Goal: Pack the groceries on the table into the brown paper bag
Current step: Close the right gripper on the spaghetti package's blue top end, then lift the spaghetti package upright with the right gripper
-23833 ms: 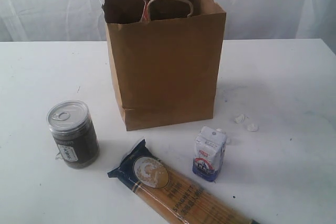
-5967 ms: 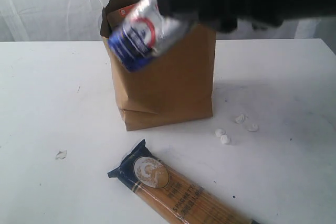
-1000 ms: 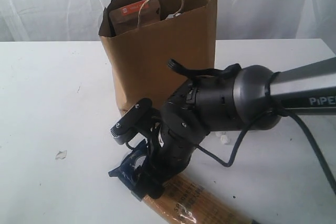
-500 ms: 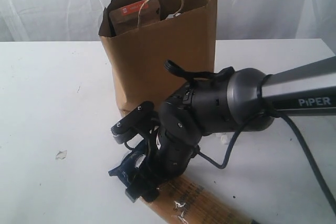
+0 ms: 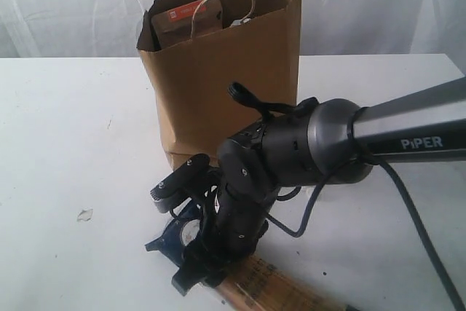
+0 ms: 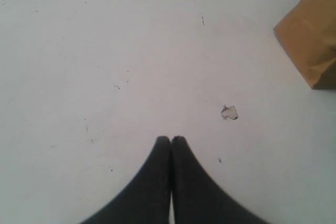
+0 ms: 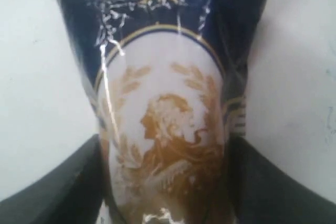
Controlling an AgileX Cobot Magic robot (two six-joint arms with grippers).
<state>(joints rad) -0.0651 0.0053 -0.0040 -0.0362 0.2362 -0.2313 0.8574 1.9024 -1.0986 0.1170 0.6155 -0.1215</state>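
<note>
Spaghetti pickup, lower centre of frame.
My right gripper [image 7: 165,187] straddles the long spaghetti packet [image 7: 163,77] endwise, ready to tip it into the brown paper bag [image 5: 218,85]; whether it is pinching, I cannot tell. Left gripper [image 6: 170,142] sits pressed together.

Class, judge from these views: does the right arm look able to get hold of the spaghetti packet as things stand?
Probably yes. The right gripper sits over the packet's dark-blue end, a finger on each side, the packet between them. Whether the jaws are gripping it is unclear.
</note>
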